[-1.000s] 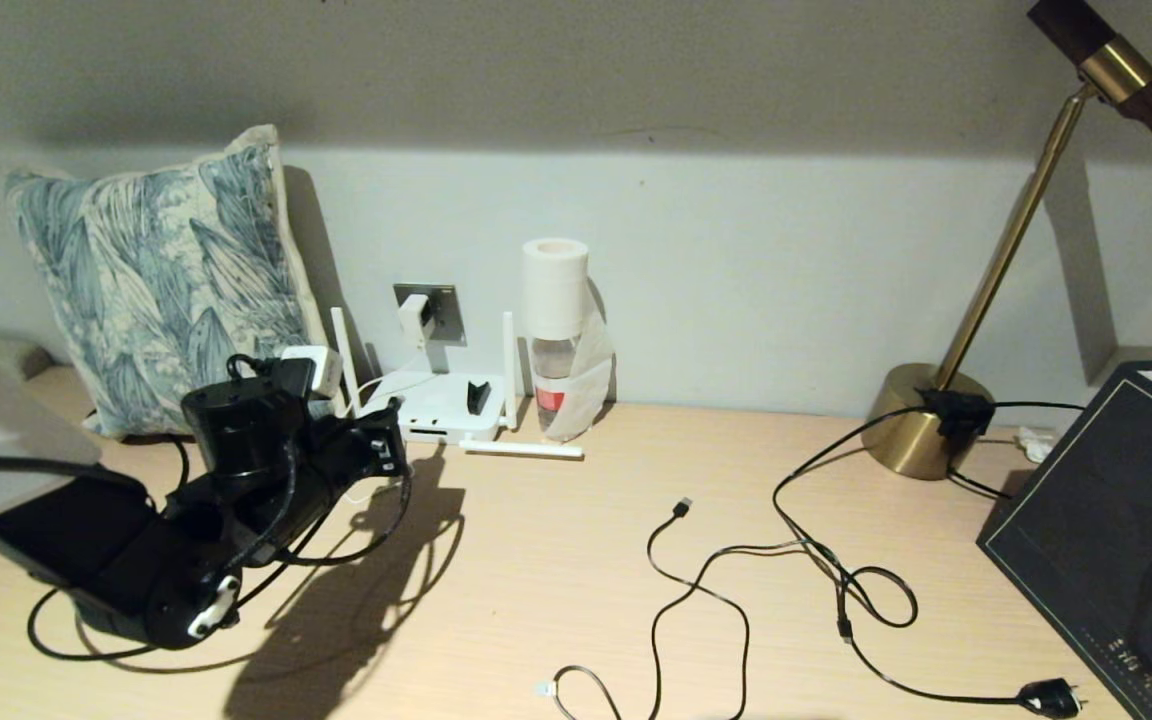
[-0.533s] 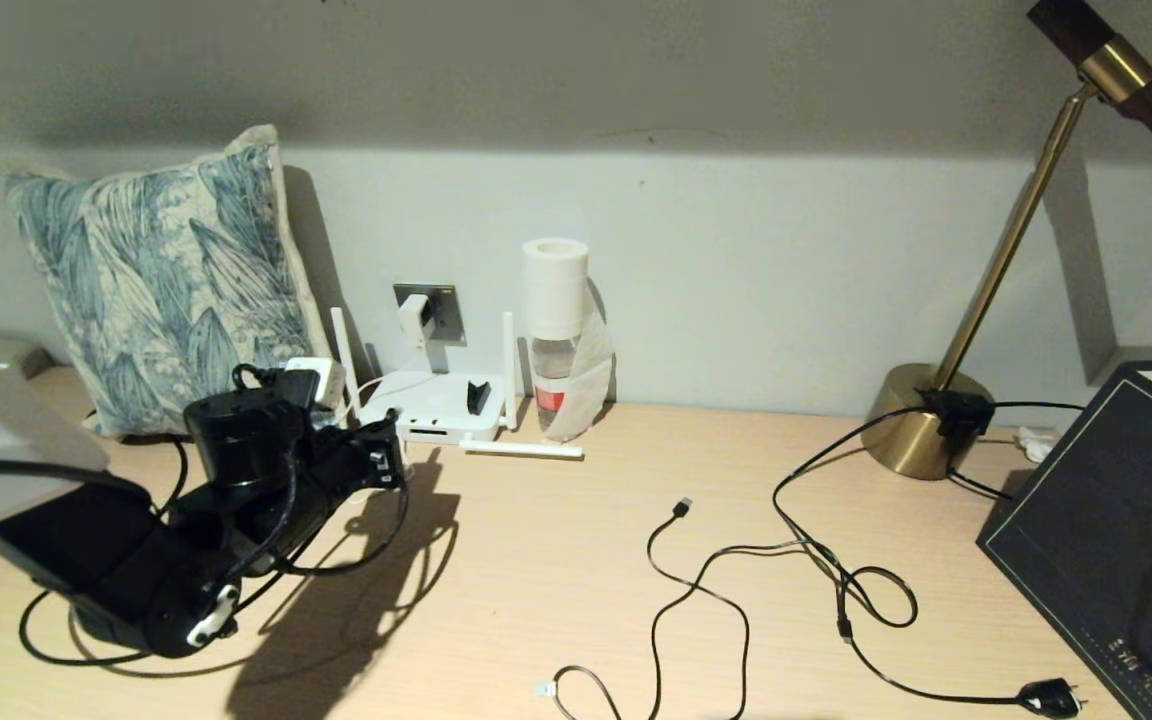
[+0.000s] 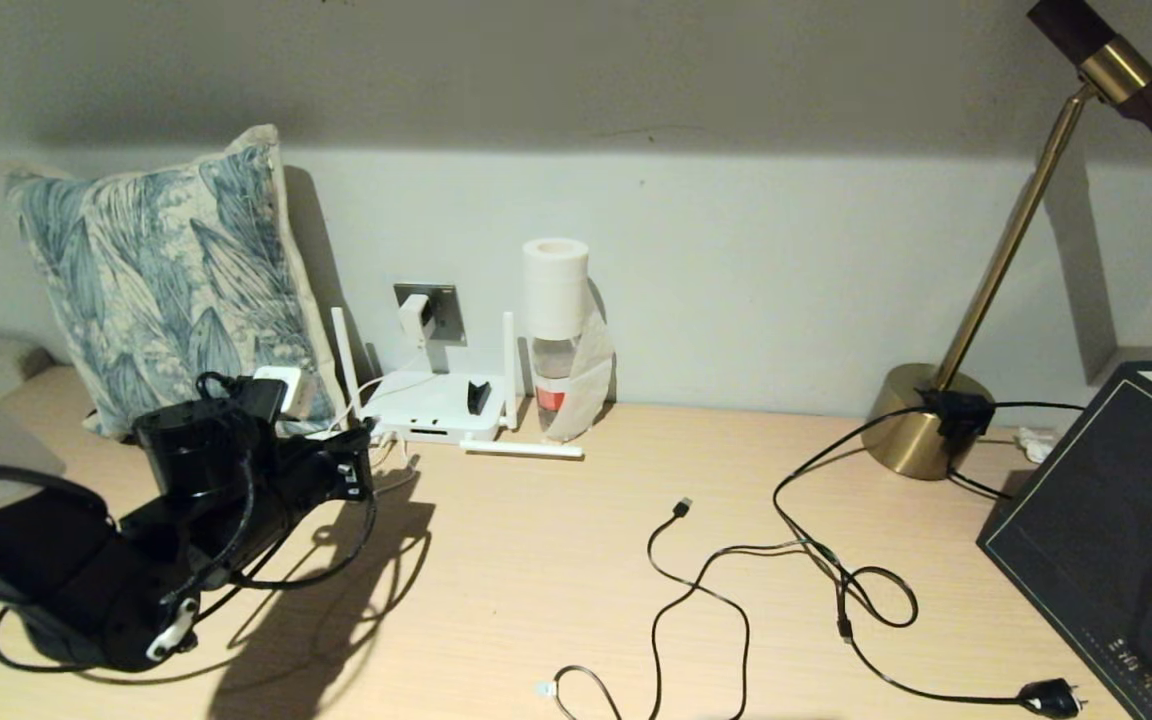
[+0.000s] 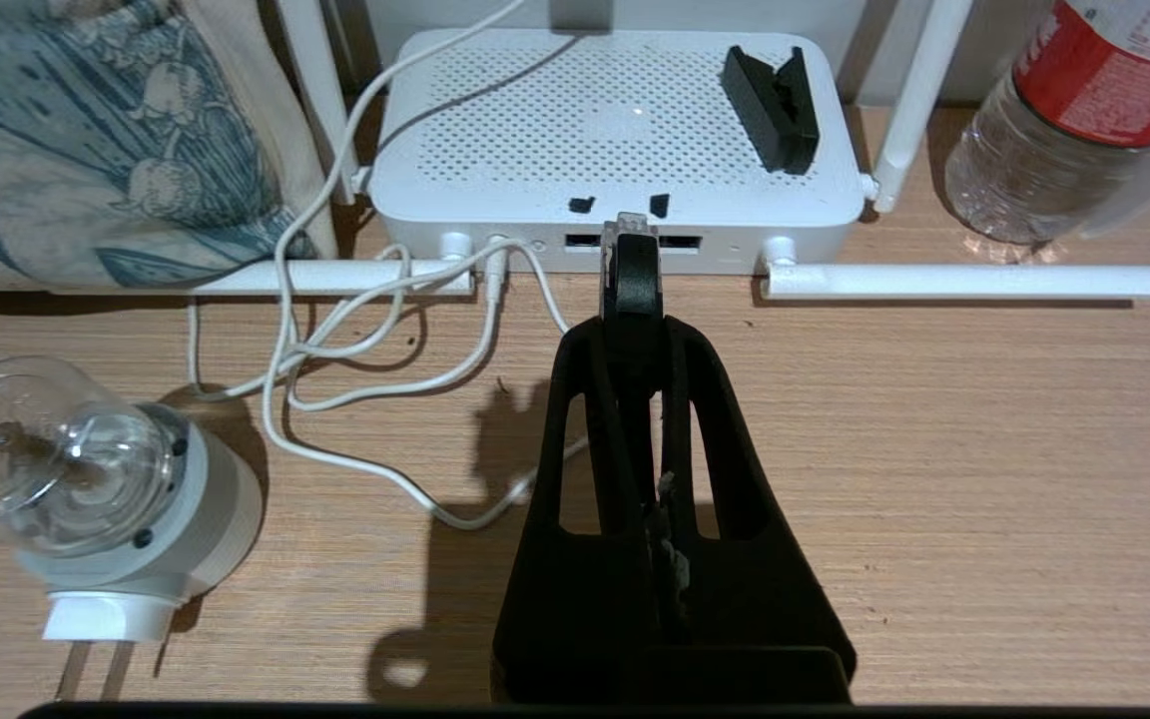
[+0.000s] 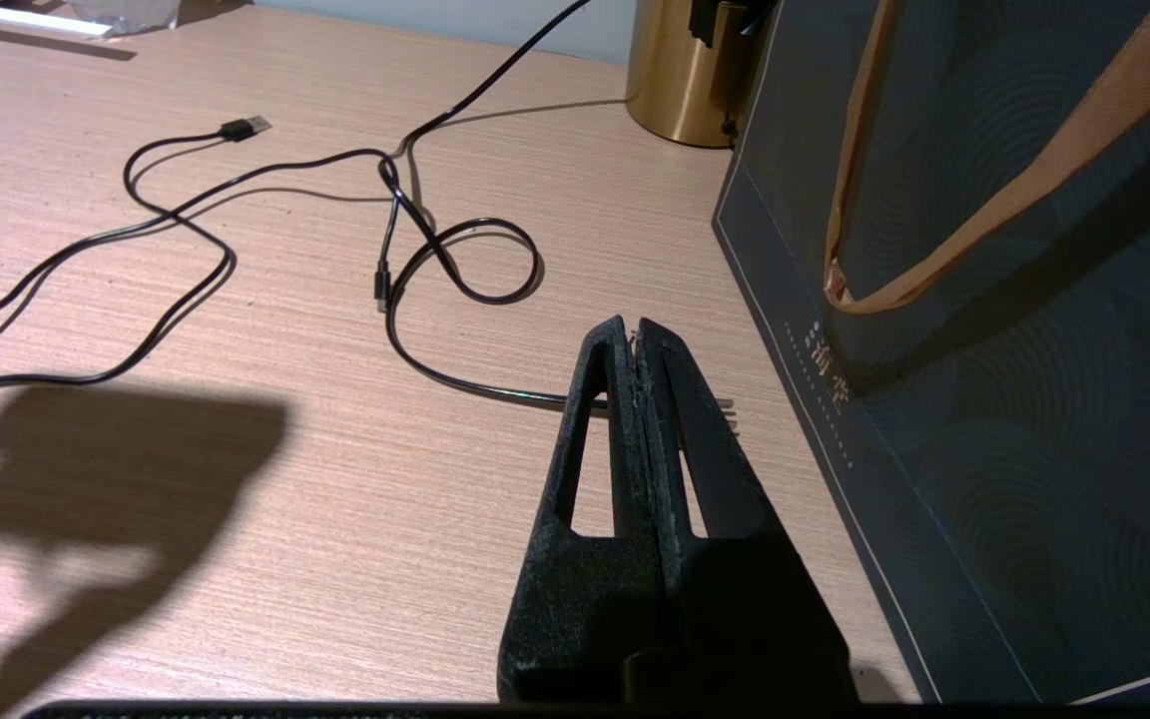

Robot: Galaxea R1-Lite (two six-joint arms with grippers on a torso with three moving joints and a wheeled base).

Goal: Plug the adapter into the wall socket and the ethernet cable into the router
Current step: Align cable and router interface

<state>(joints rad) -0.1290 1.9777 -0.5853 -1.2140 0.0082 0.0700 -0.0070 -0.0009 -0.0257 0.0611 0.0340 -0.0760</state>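
Observation:
My left gripper (image 3: 354, 472) (image 4: 632, 325) is shut on the black boot of the ethernet cable (image 4: 633, 285). Its clear clip connector (image 4: 629, 228) points at the front face of the white router (image 3: 431, 400) (image 4: 615, 130), level with the dark ports, and I cannot tell whether it touches. The white adapter (image 3: 414, 318) sits plugged into the grey wall socket (image 3: 448, 305) above the router, its thin white cord (image 4: 335, 330) looping on the desk. In its wrist view my right gripper (image 5: 635, 335) is shut on nothing, well above the desk beside the dark bag.
A leaf-print pillow (image 3: 156, 270) leans left of the router, with a round travel plug (image 4: 106, 489) lying before it. A bottle (image 3: 554, 380) stands right of the router. A USB cable (image 3: 681, 590), a black cord with plug (image 3: 1051, 697), a lamp base (image 3: 921, 420) and a dark bag (image 3: 1106, 520) occupy the right.
My left arm has drawn back to the left and away from the router, carrying the ethernet cable with it. Nothing else has moved.

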